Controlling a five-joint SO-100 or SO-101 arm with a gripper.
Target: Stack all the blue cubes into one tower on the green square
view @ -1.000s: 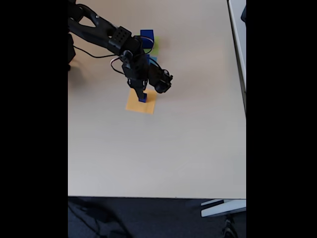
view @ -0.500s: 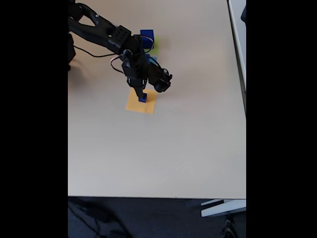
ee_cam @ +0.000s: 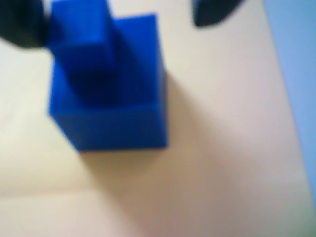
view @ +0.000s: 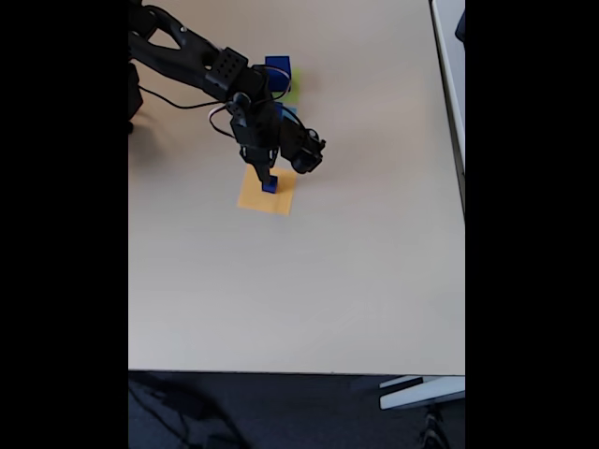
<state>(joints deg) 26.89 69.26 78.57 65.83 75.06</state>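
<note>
In the fixed view three blue cubes are showing: a large cube (view: 278, 69) sitting on the green square (view: 292, 92), one (view: 279, 110) partly hidden behind the arm (view: 192, 58), and a small cube (view: 270, 185) on the orange square (view: 267, 196). The fingers (view: 268, 181) are standing at the small cube; whether they are gripping it, I cannot tell. The wrist view, blurred, is showing two stacked cubes (ee_cam: 106, 86) on the pale surface (ee_cam: 222, 148). No writing is legible.

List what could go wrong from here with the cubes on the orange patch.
1. In the wrist view a small blue cube sits off-centre on a bigger blue cube, near its edge; a nudge might tip it off.
2. The gripper hangs right at that pair on the orange square, so a finger could clip it.
3. The large blue cube by the green square is close under the arm and could get knocked.
</note>
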